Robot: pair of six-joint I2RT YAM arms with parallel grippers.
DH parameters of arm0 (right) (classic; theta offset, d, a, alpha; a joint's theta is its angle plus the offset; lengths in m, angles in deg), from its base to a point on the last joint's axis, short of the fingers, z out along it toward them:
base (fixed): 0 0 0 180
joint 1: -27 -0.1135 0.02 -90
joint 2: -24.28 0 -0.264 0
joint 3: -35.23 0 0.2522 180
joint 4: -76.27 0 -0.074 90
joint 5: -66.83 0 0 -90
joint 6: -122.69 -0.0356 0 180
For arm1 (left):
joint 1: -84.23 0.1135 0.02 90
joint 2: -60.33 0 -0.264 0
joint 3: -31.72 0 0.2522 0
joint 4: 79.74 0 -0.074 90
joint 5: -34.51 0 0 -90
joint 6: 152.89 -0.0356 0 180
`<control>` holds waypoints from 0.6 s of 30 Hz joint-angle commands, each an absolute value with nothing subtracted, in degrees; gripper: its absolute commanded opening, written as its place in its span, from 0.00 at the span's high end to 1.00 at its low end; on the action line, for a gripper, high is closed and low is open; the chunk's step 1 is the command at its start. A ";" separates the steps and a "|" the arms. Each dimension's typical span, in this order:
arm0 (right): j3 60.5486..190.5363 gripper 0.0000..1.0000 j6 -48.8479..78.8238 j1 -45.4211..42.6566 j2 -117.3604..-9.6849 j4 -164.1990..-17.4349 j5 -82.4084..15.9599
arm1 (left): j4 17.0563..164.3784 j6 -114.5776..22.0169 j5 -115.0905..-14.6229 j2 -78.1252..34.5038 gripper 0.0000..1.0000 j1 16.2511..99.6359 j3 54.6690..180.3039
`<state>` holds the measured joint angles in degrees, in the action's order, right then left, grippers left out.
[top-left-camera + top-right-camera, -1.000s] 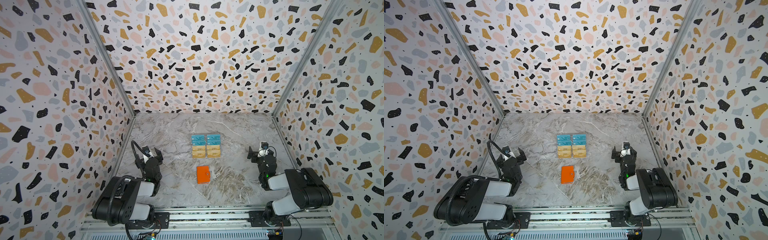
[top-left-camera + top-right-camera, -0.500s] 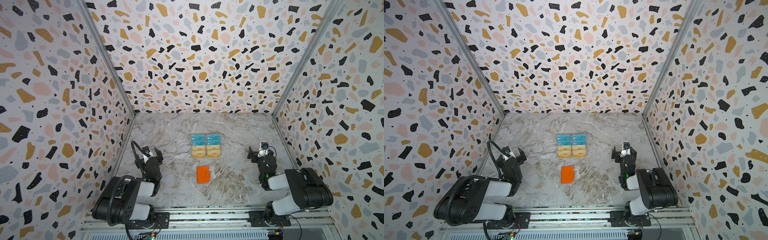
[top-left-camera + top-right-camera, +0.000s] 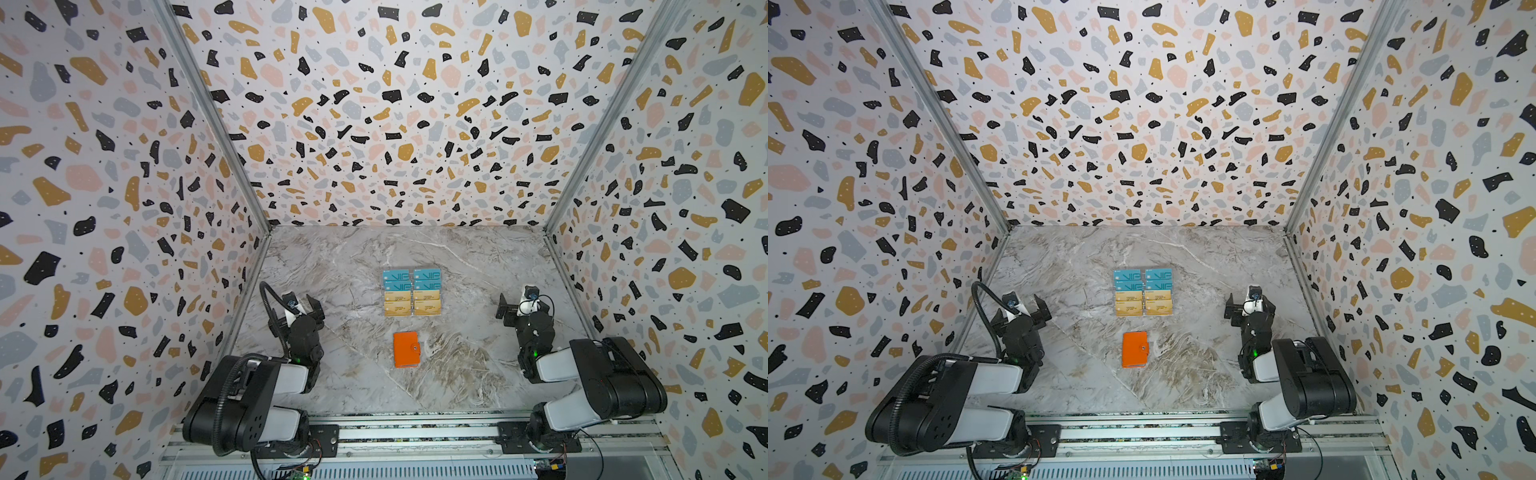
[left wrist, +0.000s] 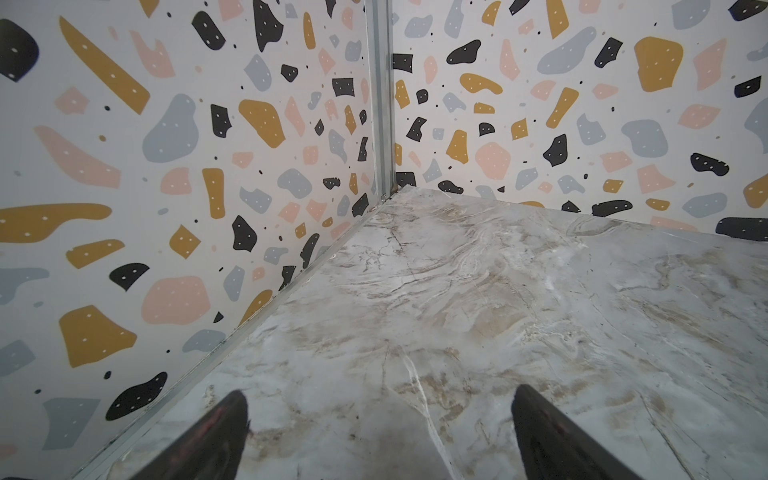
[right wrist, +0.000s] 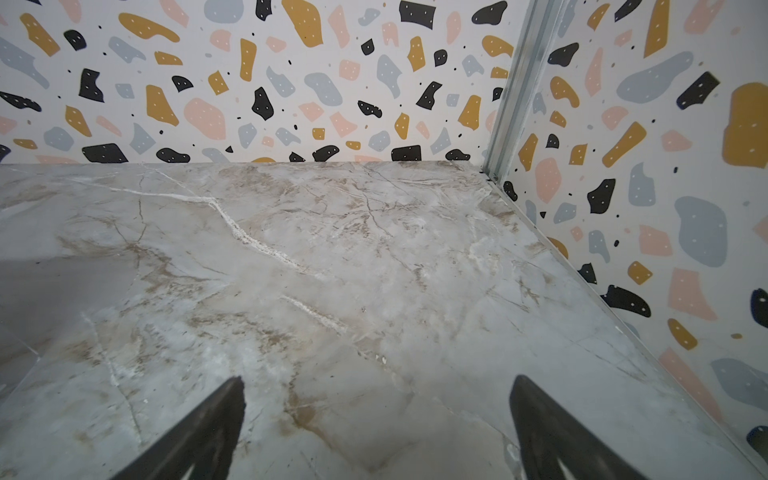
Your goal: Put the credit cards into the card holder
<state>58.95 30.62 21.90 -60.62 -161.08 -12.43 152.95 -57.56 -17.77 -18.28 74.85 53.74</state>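
The credit cards, thin glossy rectangles, sit in two neat columns mid-way across the veined, marble-look tabletop, teal VIP ones behind gold ones. Just nearer me lies the card holder, a closed orange leather-like wallet with a snap tab. My left end effector and right end effector stand wide, holding nothing.

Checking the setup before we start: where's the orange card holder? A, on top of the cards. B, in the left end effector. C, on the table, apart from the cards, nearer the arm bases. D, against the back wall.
C: in both top views the orange card holder lies on the marble table, apart from the credit cards, on the arm-base side.
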 commanded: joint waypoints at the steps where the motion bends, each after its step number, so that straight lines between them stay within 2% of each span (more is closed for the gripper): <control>1: 60.24 0.00 30.67 21.82 -55.53 -157.36 -12.27 | 149.81 -57.28 -16.70 -15.91 0.00 75.05 56.25; 6: 64.58 0.00 30.59 21.67 -48.65 -145.43 -11.02 | 127.83 -55.40 -12.97 -13.21 0.00 75.09 68.38; 10: 69.24 0.02 27.20 19.38 -40.59 -132.95 -13.32 | 107.59 -45.44 -11.05 -6.27 0.00 74.96 76.15; 12: 74.97 0.06 23.50 17.99 -37.37 -120.62 -15.24 | 94.45 -39.43 -10.93 -3.50 0.06 74.83 81.89; 15: 83.75 0.13 19.71 14.44 -35.75 -104.01 -18.19 | 78.67 -32.79 -16.06 -1.75 0.19 74.42 89.34; 18: 89.52 0.16 19.31 10.39 -36.09 -92.22 -23.38 | 69.33 -30.55 -25.61 -1.72 0.20 72.86 93.35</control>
